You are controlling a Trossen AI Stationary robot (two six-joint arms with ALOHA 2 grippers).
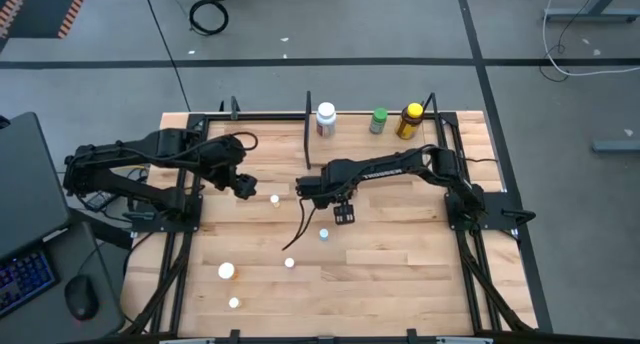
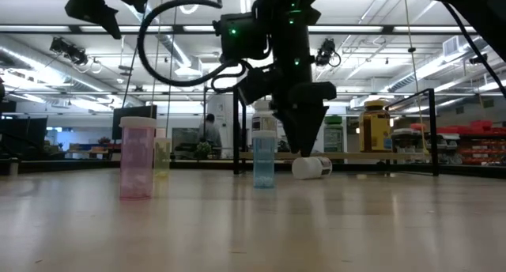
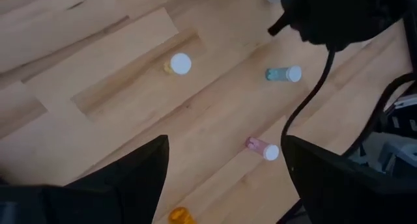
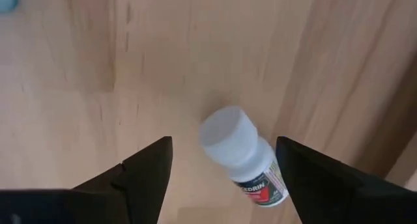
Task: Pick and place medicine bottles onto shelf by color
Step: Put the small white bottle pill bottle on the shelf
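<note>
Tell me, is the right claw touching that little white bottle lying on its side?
Apart. The right wrist view shows the right gripper open, bare wood between the left finger and the bottle.

I can read "TROSSEN" in white letters along the right arm's dark forearm link [image 1: 385,170] from the high view. In the right wrist view the small white-capped bottle [image 4: 241,154] lying on the table has a label with a dark band ending in "...EDRIN" over a red patch; the first letters curve out of sight, so I can't give the whole brand. The labels on the bottles at the shelf are too small for me to read.
</note>
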